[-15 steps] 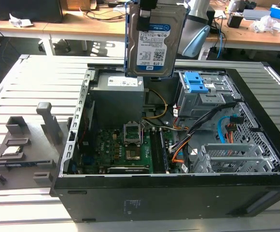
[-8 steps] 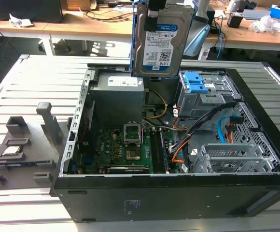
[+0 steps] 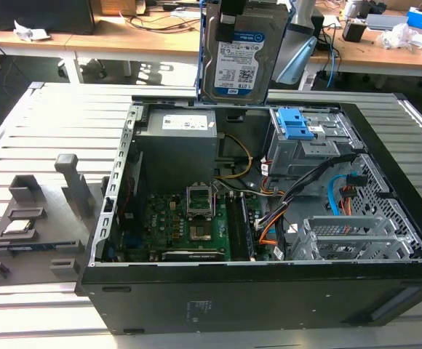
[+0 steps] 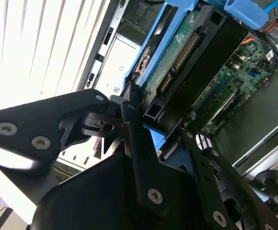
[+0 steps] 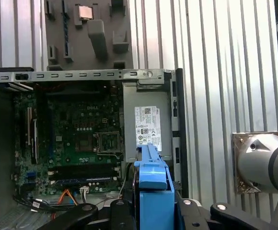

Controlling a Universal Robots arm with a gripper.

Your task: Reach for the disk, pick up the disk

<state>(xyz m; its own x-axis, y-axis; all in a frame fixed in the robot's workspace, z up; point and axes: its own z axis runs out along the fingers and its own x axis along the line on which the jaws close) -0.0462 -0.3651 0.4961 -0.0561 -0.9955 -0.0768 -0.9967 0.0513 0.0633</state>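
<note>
The disk, a silver hard drive with a white-and-blue label and blue side rails, hangs upright in the air above the back edge of the open computer case. My gripper is shut on its upper end. In the second wrist view the disk shows its green circuit-board side and a blue rail, clamped between the black fingers of the gripper. In the first wrist view the disk's blue rail stands edge-on above the gripper, with the case interior below it.
Inside the case lie the motherboard, the power supply and a grey drive cage with blue latches. A grey fixture holding a small processor chip sits on the slatted table at the exterior view's left. Desks stand behind.
</note>
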